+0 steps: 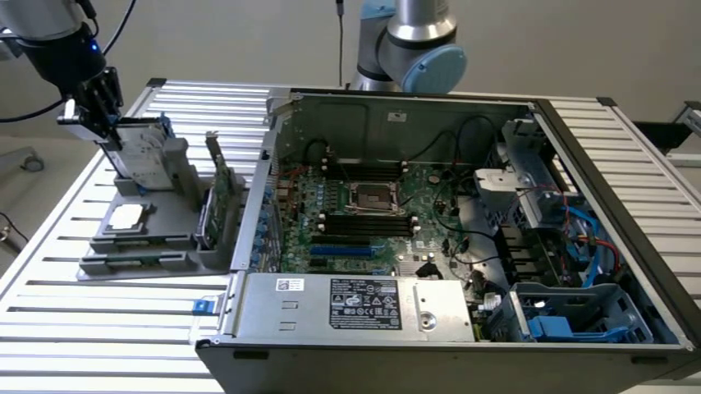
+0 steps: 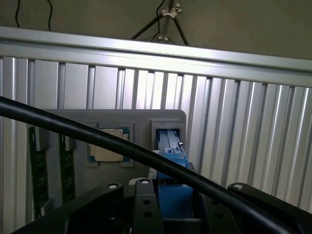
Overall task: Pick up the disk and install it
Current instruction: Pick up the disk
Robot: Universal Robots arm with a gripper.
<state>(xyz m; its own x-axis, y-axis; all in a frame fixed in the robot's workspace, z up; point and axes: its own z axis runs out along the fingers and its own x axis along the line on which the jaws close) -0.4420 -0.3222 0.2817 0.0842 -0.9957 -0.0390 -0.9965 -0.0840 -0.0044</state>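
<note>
Over the holder (image 1: 143, 238), pincer (image 1: 110, 133) grips upright disk (image 1: 143, 156); wrist view reveals blue rail (image 2: 175, 200).

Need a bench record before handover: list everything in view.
silver-grey metal hard drive with blue plastic rails: one, upright at the tray's rear
grey plastic parts tray: one, on the table, exterior view's left of the case
flat silver square chip: one, lying in the tray
thin green circuit card: one, upright on the tray's case side
dark green memory sticks: two, in tray slots
open grey metal computer case: one, mid-table
green motherboard: one, inside the case
silver slatted metal table: one, under everything
silver-and-blue robot arm: one, behind the case
black end effector: one, closed on the hard drive's top
</note>
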